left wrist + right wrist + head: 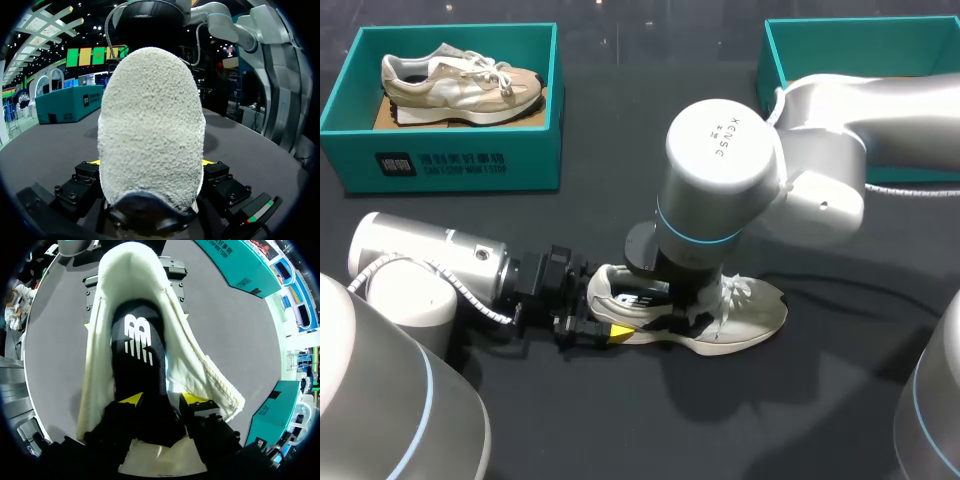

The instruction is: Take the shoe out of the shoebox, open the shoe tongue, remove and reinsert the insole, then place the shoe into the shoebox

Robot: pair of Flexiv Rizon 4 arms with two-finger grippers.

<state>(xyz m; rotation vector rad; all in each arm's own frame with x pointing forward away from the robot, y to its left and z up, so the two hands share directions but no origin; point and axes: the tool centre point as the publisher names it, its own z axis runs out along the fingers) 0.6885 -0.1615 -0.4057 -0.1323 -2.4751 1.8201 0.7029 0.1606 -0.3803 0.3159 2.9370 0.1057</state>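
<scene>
A cream shoe (pixel 752 310) lies on its sole at the middle of the black table (pixel 840 400), toe to the right. My left gripper (pixel 605 330) comes in level from the left, and the fuzzy heel (pixel 150 120) fills the gap between its fingers, touching both. My right gripper (pixel 665 295) hangs straight over the shoe's mouth, mostly hidden under its wrist. In the right wrist view its yellow tips stand apart inside the shoe (pixel 200 370), one on each side of the black insole (pixel 137 340), which lies in the shoe.
A teal shoebox (pixel 450 165) at the back left holds a second, beige shoe (pixel 460 85). Another teal box (pixel 790 40) stands at the back right, partly behind my right arm.
</scene>
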